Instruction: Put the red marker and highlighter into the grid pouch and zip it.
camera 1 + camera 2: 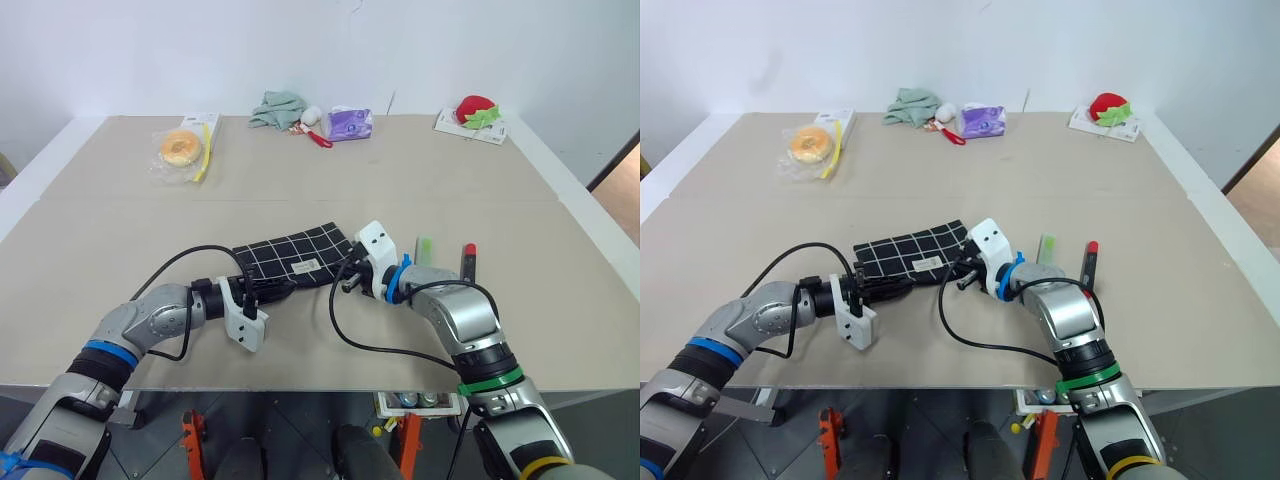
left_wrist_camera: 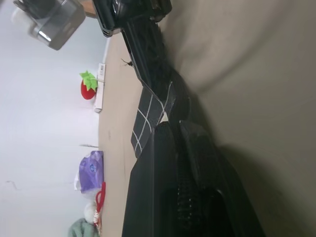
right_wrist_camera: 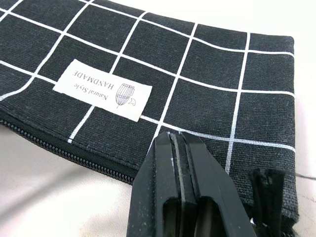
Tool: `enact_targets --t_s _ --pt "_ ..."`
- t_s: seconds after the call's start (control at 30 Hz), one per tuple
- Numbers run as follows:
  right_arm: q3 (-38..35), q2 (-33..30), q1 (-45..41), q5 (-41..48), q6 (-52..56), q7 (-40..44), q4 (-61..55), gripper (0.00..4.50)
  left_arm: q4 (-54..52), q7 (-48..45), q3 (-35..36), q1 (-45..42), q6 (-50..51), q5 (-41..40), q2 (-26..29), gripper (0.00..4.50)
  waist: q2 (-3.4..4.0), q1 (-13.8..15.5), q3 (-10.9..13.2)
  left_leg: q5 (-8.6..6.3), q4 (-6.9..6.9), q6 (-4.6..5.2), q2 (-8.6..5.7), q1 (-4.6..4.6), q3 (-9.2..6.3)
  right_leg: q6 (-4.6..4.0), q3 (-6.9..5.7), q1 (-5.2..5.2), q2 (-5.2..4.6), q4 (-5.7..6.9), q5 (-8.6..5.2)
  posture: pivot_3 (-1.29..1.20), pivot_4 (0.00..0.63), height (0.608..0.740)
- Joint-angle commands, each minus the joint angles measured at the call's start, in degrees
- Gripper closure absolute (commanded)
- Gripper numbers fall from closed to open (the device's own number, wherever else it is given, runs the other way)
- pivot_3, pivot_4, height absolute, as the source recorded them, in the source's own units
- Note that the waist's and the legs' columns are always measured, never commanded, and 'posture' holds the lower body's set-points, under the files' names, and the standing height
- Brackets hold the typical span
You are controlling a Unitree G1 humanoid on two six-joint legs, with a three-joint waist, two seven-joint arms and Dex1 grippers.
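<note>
On the tan table (image 1: 420,190), the grid pouch (image 1: 292,254) lay flat near the front edge, its white label facing up. The left gripper (image 1: 262,293) was closed at the pouch's near-left end, and the right gripper (image 1: 347,277) was pressed shut against its near-right corner. Just right of that arm lay the highlighter (image 1: 423,249) and the red marker (image 1: 468,260), side by side and apart from the pouch. Along the far edge sat a bagged doughnut (image 1: 181,148), a green cloth (image 1: 277,108), a purple packet (image 1: 349,123) and a strawberry plush (image 1: 476,111).
</note>
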Motion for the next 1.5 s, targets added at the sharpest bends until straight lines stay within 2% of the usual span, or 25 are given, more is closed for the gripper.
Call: enact_targets --t_s 0.03,0.23,0.27,0.4,0.57,0.77,1.0,1.33,1.5 --pt "0.2 0.2 0.7 -0.4 0.9 -0.3 -0.2 4.50 -0.3 -0.8 0.7 1.1 1.8 -1.3 1.3 4.47 0.00 0.0 0.0 0.00 -0.01 0.00 0.00 0.00 0.00 0.00 0.00 0.00 0.00 0.00 0.00 0.00 0.150 0.740" --pt "0.1 0.3 0.5 -0.4 0.6 -0.4 0.0 4.50 -2.0 -1.9 0.6 1.9 4.7 -4.6 -0.8 4.47 0.00 0.0 0.0 0.00 -0.02 0.00 0.00 0.00 0.00 -0.01 0.01 0.00 0.00 -0.01 -0.01 0.00 0.150 0.740" --pt "0.1 0.3 0.5 -0.3 0.6 -0.4 0.0 4.50 -1.9 -2.1 0.4 2.1 4.7 -4.1 -0.4 3.70 0.00 0.0 0.0 0.00 -0.02 0.00 0.00 -0.01 0.00 -0.01 0.01 0.00 0.00 -0.01 -0.01 0.00 0.150 0.740" --pt "0.1 0.3 0.5 -0.3 0.5 -0.4 0.0 4.50 -1.9 -2.6 0.3 2.3 4.3 -3.1 0.6 1.94 -0.03 0.0 0.0 0.00 -0.02 0.00 0.00 -0.03 0.00 -0.02 0.01 -0.03 0.00 -0.01 -0.01 0.00 0.150 0.740" --pt "0.0 0.3 0.5 -0.3 0.5 -0.4 0.0 4.50 -1.3 -2.6 0.7 1.3 2.6 -2.9 2.7 1.94 -0.06 0.0 0.0 0.00 -0.03 0.00 0.01 -0.04 0.01 -0.02 0.02 -0.04 0.00 -0.02 -0.01 0.00 0.150 0.740" --pt "0.0 0.6 0.4 -0.2 0.4 -0.5 -0.2 4.50 5.0 2.1 0.1 -2.6 -1.4 2.7 4.9 1.94 -0.09 0.0 0.1 0.00 -0.04 0.00 0.00 -0.04 0.01 -0.02 0.02 -0.04 0.00 -0.04 -0.02 0.00 0.150 0.740" --pt "0.0 0.8 0.6 -0.2 0.5 -0.6 -0.5 4.50 11.2 4.4 -2.0 -7.1 -6.4 4.2 3.2 1.94 -0.14 0.0 0.1 0.00 -0.09 0.00 0.00 -0.05 0.02 -0.01 0.01 -0.06 0.00 -0.07 -0.02 0.00 0.150 0.740" --pt "-0.2 0.8 0.9 -0.1 0.9 -0.9 -1.2 4.50 12.9 3.3 -4.1 -7.5 -9.2 3.3 1.6 1.94 -0.15 0.0 0.1 0.00 -0.10 0.00 0.01 -0.07 0.02 -0.01 0.01 -0.07 0.00 -0.08 -0.03 0.00 0.150 0.740" --pt "-0.5 0.5 1.1 -0.1 1.2 -0.9 -1.5 4.50 14.0 3.5 -4.3 -8.2 -8.4 4.0 1.8 4.19 -0.14 0.0 0.1 0.00 -0.10 0.00 -0.02 -0.06 0.01 0.00 0.01 -0.04 -0.02 -0.08 -0.03 0.00 0.150 0.740"
